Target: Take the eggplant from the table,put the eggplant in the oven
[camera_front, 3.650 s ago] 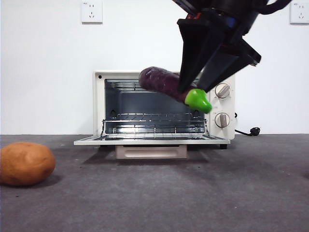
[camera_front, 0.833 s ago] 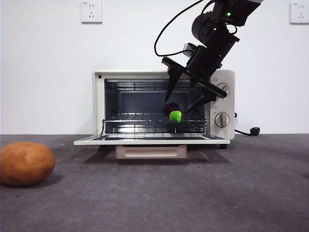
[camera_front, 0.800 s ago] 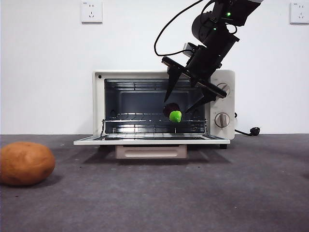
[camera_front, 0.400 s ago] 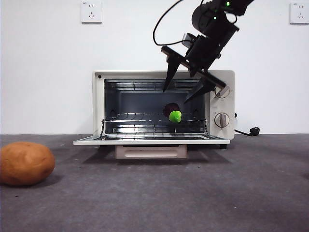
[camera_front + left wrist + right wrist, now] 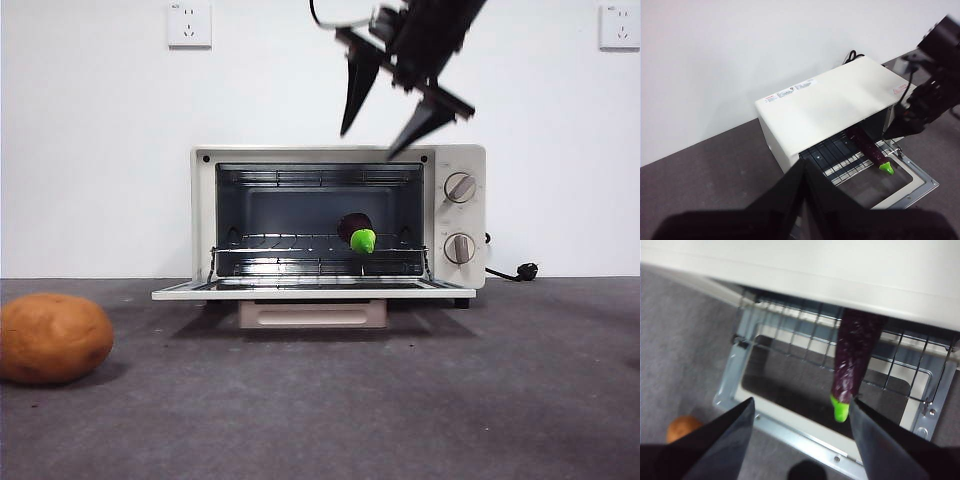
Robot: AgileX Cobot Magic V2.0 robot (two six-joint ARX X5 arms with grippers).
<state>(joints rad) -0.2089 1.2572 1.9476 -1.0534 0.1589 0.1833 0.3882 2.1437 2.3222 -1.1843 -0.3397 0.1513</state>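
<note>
Purple and lime-capped, the long toy eggplant (image 5: 357, 232) lies on the cream toaster oven's (image 5: 205, 215) wire rack (moved), while the right gripper (image 5: 395, 100), jaws spread and empty, has risen above the oven roof.

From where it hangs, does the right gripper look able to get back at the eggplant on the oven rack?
Probably yes: the right gripper hangs open above the oven, whose door lies down, and the eggplant lies on the rack with its green tip toward the opening, nothing in front.
</note>
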